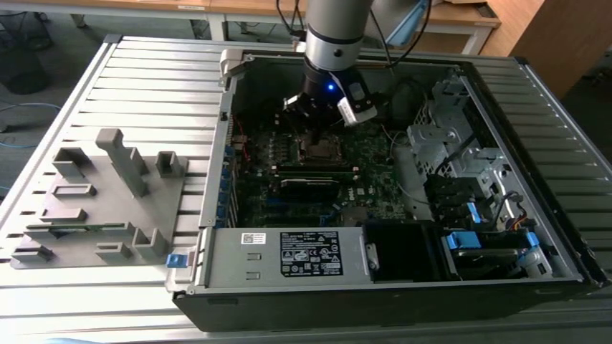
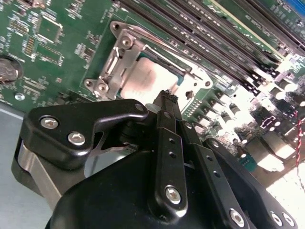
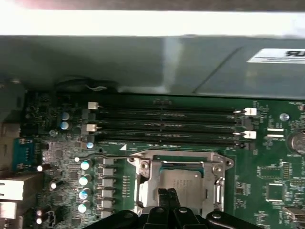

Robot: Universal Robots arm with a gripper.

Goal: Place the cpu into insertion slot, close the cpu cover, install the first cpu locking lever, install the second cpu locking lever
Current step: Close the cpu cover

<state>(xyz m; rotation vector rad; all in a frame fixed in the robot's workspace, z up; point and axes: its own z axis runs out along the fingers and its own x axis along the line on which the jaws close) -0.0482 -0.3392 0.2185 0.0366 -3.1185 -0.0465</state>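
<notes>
Computer case [image 1: 287,287] laid open on slatted desk [image 1: 143,72], grey rack [image 1: 96,201] at its 9 o'clock in exterior view | cpu [image 3: 183,183] seated in insertion slot [image 3: 137,165], cpu cover [image 3: 219,188] lowered | fingers [image 2: 166,102] clenched empty above cpu

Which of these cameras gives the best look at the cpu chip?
The first wrist view: it faces the cpu nearly square-on, and the gripper covers part of one edge. The second wrist view sees it slanted and glary behind the gripper. The exterior view shows a tiny patch under the arm.
</notes>
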